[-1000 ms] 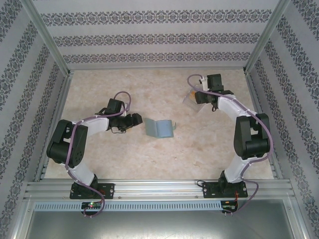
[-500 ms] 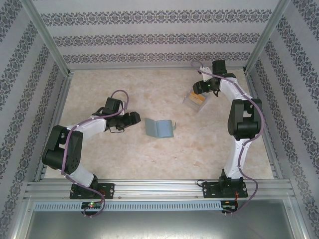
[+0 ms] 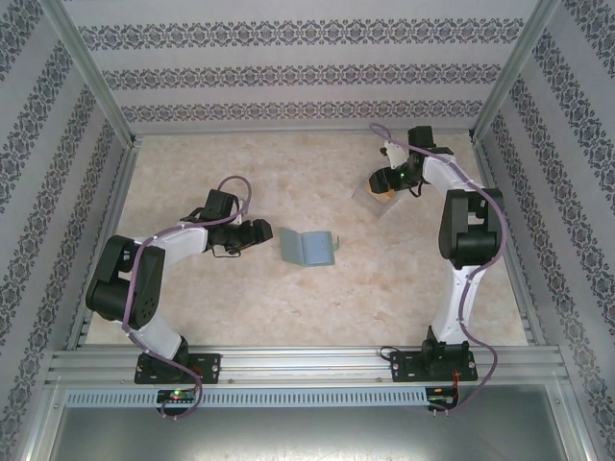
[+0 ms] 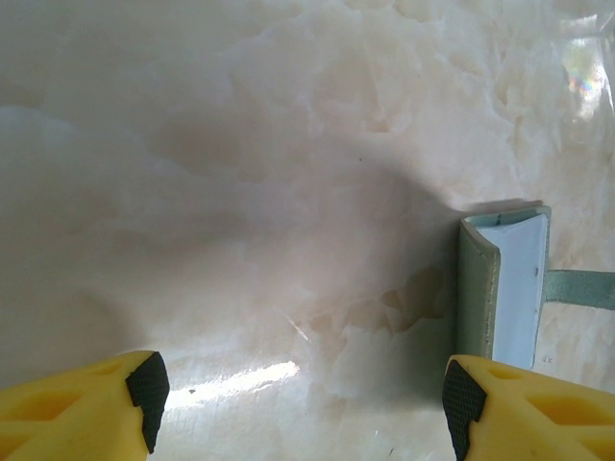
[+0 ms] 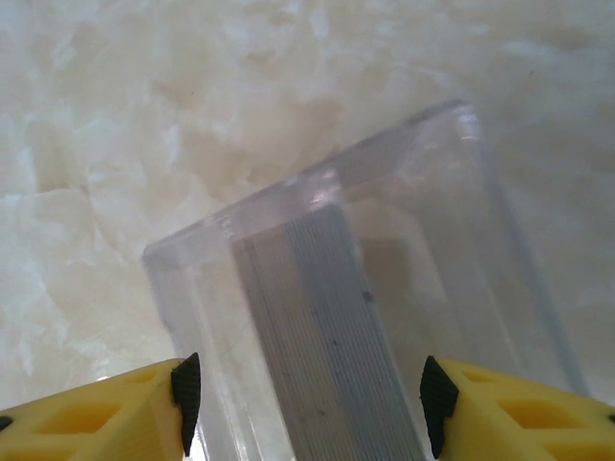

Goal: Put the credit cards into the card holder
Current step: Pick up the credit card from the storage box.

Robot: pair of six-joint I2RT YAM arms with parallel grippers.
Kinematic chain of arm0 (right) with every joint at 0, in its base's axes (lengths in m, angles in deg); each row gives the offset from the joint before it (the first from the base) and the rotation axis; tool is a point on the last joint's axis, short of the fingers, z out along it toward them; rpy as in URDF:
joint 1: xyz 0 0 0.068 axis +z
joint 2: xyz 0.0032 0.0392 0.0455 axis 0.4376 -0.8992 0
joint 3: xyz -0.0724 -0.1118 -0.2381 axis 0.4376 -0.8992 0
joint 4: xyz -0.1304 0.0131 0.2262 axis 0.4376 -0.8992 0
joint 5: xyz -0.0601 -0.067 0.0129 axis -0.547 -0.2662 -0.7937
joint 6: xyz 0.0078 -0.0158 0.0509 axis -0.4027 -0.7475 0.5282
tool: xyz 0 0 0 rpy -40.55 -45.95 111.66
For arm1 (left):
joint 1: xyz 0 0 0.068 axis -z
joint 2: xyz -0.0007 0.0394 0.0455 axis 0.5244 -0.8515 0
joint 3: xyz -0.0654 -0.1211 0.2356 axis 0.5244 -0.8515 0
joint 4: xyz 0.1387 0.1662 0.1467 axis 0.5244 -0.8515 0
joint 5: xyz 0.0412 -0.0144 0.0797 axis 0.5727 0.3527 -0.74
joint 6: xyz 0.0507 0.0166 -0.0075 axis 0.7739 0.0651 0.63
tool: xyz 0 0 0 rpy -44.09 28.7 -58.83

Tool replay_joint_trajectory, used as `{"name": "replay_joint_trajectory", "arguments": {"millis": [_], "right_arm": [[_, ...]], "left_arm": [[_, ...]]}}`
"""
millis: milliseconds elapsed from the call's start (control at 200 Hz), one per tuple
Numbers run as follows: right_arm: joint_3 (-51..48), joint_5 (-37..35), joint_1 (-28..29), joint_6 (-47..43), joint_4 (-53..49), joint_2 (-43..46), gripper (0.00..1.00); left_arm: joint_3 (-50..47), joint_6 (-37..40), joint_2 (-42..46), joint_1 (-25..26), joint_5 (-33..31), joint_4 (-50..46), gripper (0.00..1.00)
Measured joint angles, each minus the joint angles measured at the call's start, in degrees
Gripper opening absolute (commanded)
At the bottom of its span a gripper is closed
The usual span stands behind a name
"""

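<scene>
Left arm (image 3: 130,283), right arm (image 3: 471,235): white links between bulky black joint housings. Lilac cable (image 3: 173,230) runs along each arm, loops free near wrist and base. Base plate (image 3: 178,368): black, flat, bolted. Fingers (image 4: 82,408): yellow plastic, moulded recesses; pads (image 4: 147,386) black. Green light (image 3: 388,176) on right wrist.

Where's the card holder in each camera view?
Top external: card holder near table centre, standing open, just right of the left end effector.
Left wrist: card holder at the picture's right edge, seen edge-on, just above the fingertip on that side.
Right wrist: looks down on the clear case, fingertips either side.
Shared landmark: pale marbled tabletop.
</scene>
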Motion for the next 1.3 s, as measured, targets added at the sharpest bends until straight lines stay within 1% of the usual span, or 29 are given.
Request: {"name": "replay_joint_trajectory", "arguments": {"millis": [165,305,410,490,829,934,1299], "right_arm": [[-3.0,2.5,0.1,1.4,0.6,1.8,0.62],[-4.5,2.9,0.5,2.6,0.9,3.0,0.60],[-4.8,3.4,0.7,3.0,0.9,3.2,0.59],[-4.8,3.7,0.7,3.5,0.9,3.2,0.56],[-4.8,4.2,0.6,3.7,0.9,3.2,0.54],[-4.8,4.8,0.6,3.7,1.0,3.2,0.49],[-4.8,7.9,0.1,3.7,2.4,5.1,0.47]], "left_arm": [[0.0,0.2,-0.2,0.0,0.7,0.0,0.77],[0.0,0.6,-0.2,0.0,1.9,0.4,0.77],[-0.1,0.6,-0.2,0.0,2.9,1.0,0.77],[-0.4,0.6,-0.2,0.0,3.3,2.1,0.77],[-2.2,-0.1,-0.2,0.0,4.1,4.5,0.78],[-2.2,-0.1,-0.2,0.0,4.1,5.0,0.78],[-2.2,-0.1,-0.1,0.0,4.1,5.0,0.78]]}}
